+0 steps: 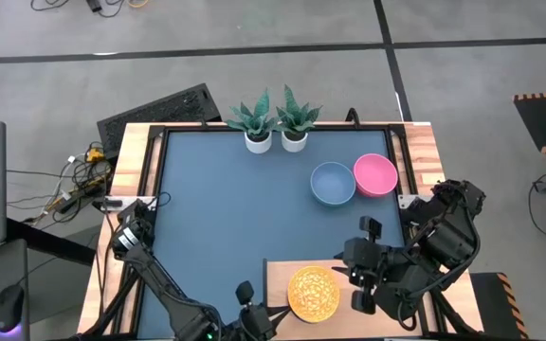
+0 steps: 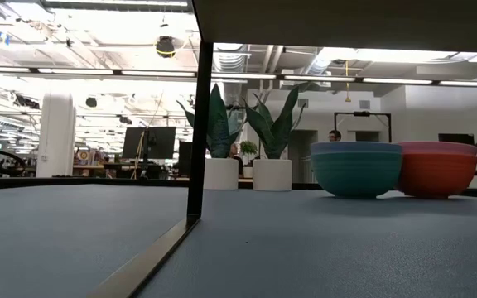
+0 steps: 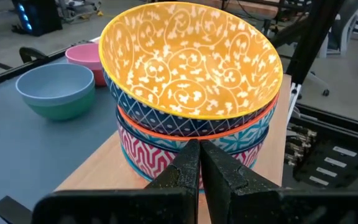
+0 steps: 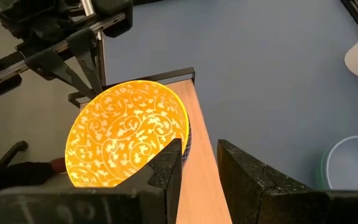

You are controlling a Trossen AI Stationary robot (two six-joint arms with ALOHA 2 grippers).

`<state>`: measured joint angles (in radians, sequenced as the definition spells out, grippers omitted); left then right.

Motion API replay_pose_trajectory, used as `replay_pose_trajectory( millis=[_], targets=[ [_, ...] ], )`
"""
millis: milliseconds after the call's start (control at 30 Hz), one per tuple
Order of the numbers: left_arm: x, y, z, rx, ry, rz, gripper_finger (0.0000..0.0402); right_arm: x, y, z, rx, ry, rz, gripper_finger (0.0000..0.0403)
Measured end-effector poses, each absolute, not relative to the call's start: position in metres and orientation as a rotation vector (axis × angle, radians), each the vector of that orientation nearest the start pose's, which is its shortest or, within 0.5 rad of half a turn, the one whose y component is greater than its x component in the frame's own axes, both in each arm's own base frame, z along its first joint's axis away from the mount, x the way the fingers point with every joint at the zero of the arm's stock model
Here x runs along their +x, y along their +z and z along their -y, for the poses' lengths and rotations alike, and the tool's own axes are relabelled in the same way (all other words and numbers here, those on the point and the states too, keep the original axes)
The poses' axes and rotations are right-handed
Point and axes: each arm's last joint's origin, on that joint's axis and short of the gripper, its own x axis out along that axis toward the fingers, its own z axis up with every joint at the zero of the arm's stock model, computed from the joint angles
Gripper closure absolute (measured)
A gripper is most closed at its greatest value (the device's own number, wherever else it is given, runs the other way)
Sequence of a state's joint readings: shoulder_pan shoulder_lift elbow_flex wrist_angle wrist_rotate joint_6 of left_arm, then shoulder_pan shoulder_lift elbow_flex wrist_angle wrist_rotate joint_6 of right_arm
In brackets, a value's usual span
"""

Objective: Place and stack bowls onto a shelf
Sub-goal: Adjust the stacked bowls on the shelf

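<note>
1. A stack of small patterned bowls, topped by a yellow bowl with white scrollwork [image 1: 313, 293], sits on the pale wood-grain shelf [image 1: 278, 277] at the near edge of the dark blue tabletop [image 1: 226, 208].
2. A plain grey-blue bowl [image 1: 333, 183] and a plain pink bowl [image 1: 375, 174] stand touching, well apart from the shelf.
3. They look rigid, glossy, probably slippery and breakable; the rim seems the best hold.
4. The right claw [image 4: 197, 165] hovers beside the stack, fingers spread, pinching nothing.
5. The left claw [image 3: 199, 165] is pressed together, empty.
6. Lower stacked bowls are only partly visible; their count is unclear.
</note>
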<state>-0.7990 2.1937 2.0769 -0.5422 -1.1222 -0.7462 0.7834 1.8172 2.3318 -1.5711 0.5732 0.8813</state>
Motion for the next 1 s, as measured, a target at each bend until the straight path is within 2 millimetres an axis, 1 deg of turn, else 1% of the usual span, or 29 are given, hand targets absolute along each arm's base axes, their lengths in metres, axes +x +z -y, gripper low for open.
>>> replay_pose_trajectory(
  millis=[267, 467, 567, 633, 700, 733, 767, 833, 900, 1000],
  targets=[
    [0.359, 0.299, 0.331, -0.197, 0.413, -0.249, 0.0401, 0.235, 0.450, -0.212, 0.277, -0.224, -0.812, 0.0276],
    [0.359, 0.299, 0.331, -0.196, 0.408, -0.258, 0.0401, 0.250, 0.435, -0.221, 0.312, -0.307, -0.806, 0.0276],
    [0.358, 0.298, 0.331, -0.191, 0.399, -0.271, 0.0401, 0.262, 0.425, -0.222, 0.308, -0.358, -0.802, 0.0276],
    [0.358, 0.297, 0.331, -0.192, 0.393, -0.278, 0.0401, 0.272, 0.418, -0.221, 0.278, -0.379, -0.816, 0.0276],
    [0.358, 0.297, 0.332, -0.193, 0.389, -0.282, 0.0401, 0.281, 0.416, -0.213, 0.250, -0.379, -0.843, 0.0276],
    [0.358, 0.297, 0.331, -0.191, 0.387, -0.286, 0.0401, 0.283, 0.419, -0.206, 0.255, -0.370, -0.854, 0.0276],
    [0.358, 0.296, 0.331, -0.189, 0.386, -0.289, 0.0401, 0.280, 0.425, -0.199, 0.266, -0.355, -0.855, 0.0276],
    [0.358, 0.296, 0.332, -0.188, 0.385, -0.291, 0.0401, 0.269, 0.442, -0.184, 0.284, -0.334, -0.828, 0.0276],
    [0.358, 0.296, 0.331, -0.187, 0.384, -0.293, 0.0401, 0.249, 0.463, -0.168, 0.294, -0.299, -0.776, 0.0276],
    [0.357, 0.296, 0.332, -0.184, 0.377, -0.301, 0.0401, 0.209, 0.496, -0.140, 0.336, -0.232, -0.692, 0.0276]
  ],
)
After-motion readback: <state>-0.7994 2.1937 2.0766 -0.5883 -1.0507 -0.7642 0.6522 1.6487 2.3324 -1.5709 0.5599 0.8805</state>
